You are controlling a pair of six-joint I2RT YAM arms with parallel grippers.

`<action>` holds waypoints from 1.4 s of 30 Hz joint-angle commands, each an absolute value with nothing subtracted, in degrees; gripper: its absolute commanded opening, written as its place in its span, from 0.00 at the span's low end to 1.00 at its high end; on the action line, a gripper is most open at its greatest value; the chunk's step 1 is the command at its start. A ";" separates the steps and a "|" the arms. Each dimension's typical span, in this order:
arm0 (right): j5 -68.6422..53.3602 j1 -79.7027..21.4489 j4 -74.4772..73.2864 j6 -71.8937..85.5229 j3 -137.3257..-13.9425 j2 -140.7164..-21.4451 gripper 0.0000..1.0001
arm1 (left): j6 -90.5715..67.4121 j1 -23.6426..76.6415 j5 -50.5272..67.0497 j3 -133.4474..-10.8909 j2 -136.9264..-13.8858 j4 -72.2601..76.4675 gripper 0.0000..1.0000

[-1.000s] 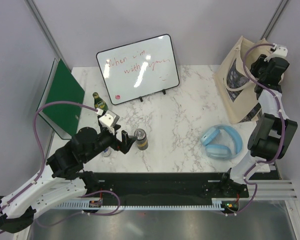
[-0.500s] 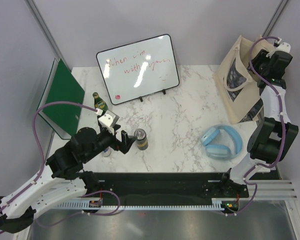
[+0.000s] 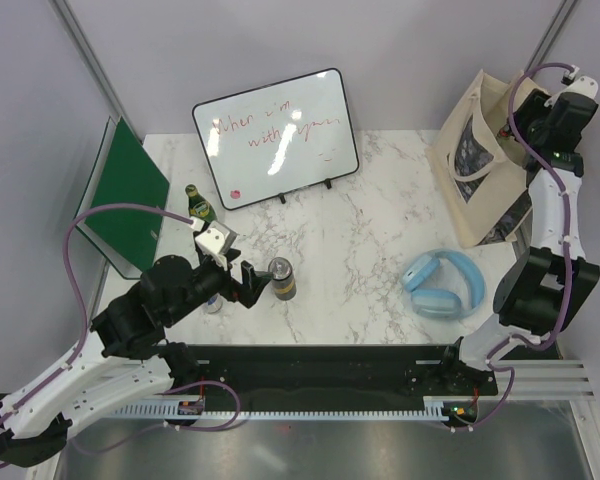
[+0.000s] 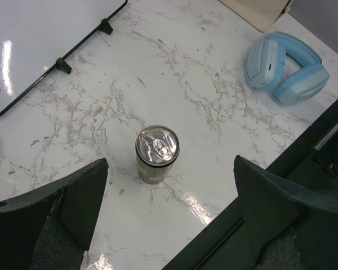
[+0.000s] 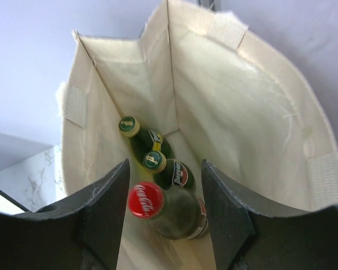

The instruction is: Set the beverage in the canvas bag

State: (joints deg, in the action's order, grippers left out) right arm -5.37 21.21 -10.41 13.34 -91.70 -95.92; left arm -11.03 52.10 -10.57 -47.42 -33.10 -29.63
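The right gripper hangs over the mouth of the bag with its jaws parted and a cola bottle showing in the gap between them. The bottle appears to sit lower, inside the bag, leaning beside two green bottles; whether a pad touches it cannot be told. The bag stands at the far right corner of the table. Across the marble, the left gripper hovers with its jaws spread wide above an upright can, touching nothing (headphones lie well off toward the right arm). If it is glass, as it looks, the cola bottle is heavy, hard, smooth and liable to crack against its neighbours, so it is best held at the neck just under the cap. The can is probably stiff if full, but thin-walled and slick, so it is best taken around its middle with a gentle squeeze.
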 commanded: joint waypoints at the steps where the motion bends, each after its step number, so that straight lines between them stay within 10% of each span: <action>1: -3.08 21.36 -10.46 13.97 -95.18 -91.41 0.62 | -9.23 51.86 -11.69 -47.29 -32.96 -27.33 1.00; 10: -7.91 17.41 -17.74 18.28 -99.05 -85.44 0.65 | -9.23 51.94 -12.74 -47.37 -33.14 -27.33 1.00; 18: -4.13 -7.77 -19.77 16.00 -85.18 -73.40 0.98 | -10.02 51.86 -16.96 -47.37 -31.38 -27.42 1.00; 32: -1.33 -50.06 -18.37 9.41 -69.79 -77.77 0.98 | -8.88 51.77 -15.99 -43.78 -17.17 -21.46 1.00; 42: 1.04 -58.88 -23.10 5.80 -76.99 -89.38 0.98 | -8.44 51.85 -19.25 -42.71 -14.15 -20.48 1.00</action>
State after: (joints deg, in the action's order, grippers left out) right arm -3.99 -55.92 -20.84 8.56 -72.27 -85.73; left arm -10.66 52.07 -17.89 -42.98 -13.32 -23.00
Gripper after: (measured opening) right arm 0.982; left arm 0.995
